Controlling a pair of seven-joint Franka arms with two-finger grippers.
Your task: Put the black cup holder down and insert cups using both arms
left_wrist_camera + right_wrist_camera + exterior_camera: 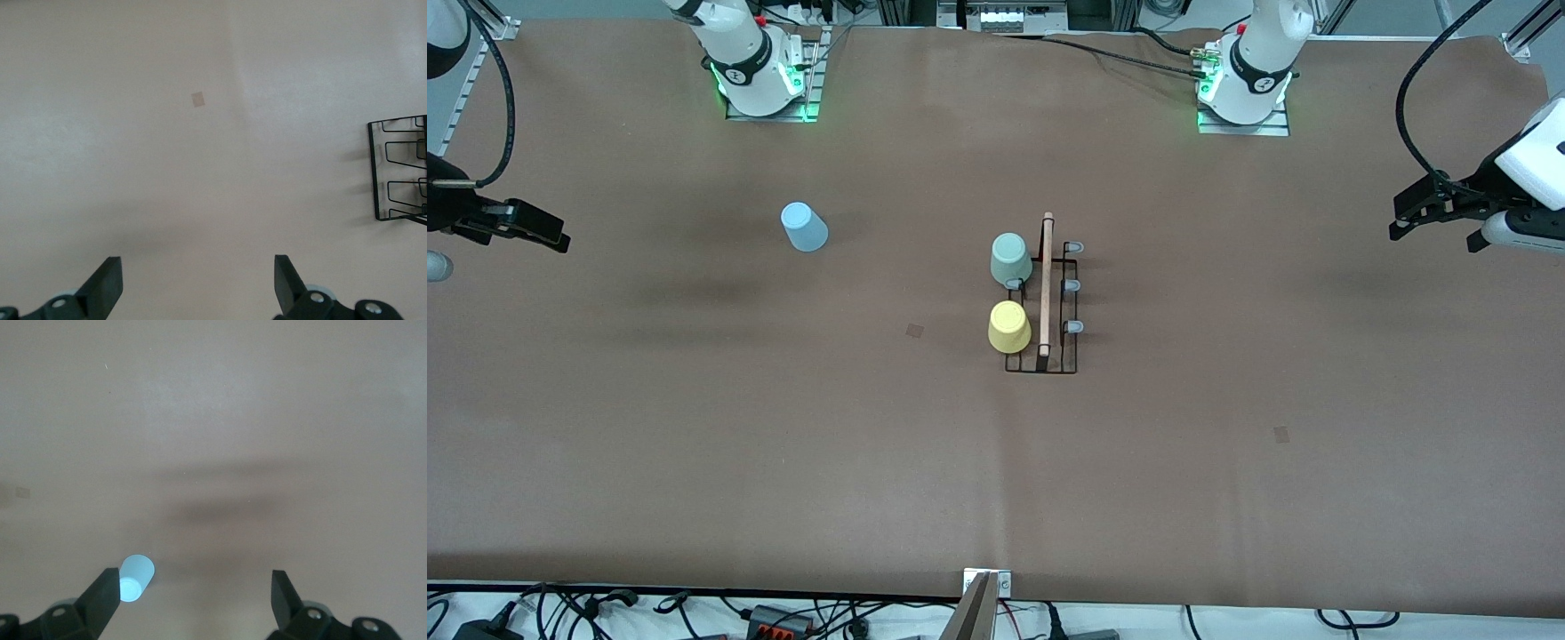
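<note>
The black cup holder (1064,360) stands mid-table, its wooden rod handle (1047,284) running along the top. On its pegs toward the right arm's end sit a pale green cup (1010,259) and, nearer the front camera, a yellow cup (1009,326). A light blue cup (805,227) stands alone on the table toward the right arm's end, small end up. My left gripper (1398,220) hangs open and empty over the left arm's end of the table, where the left wrist view catches the holder's edge (399,170). My right gripper (560,233) is open over the right arm's end, the blue cup (135,578) beside one finger.
Grey-tipped pegs (1074,286) on the holder's side toward the left arm carry nothing. Small square marks lie on the brown table cover (914,331) (1281,434). Both arm bases (756,76) (1249,84) stand along the table's edge farthest from the front camera.
</note>
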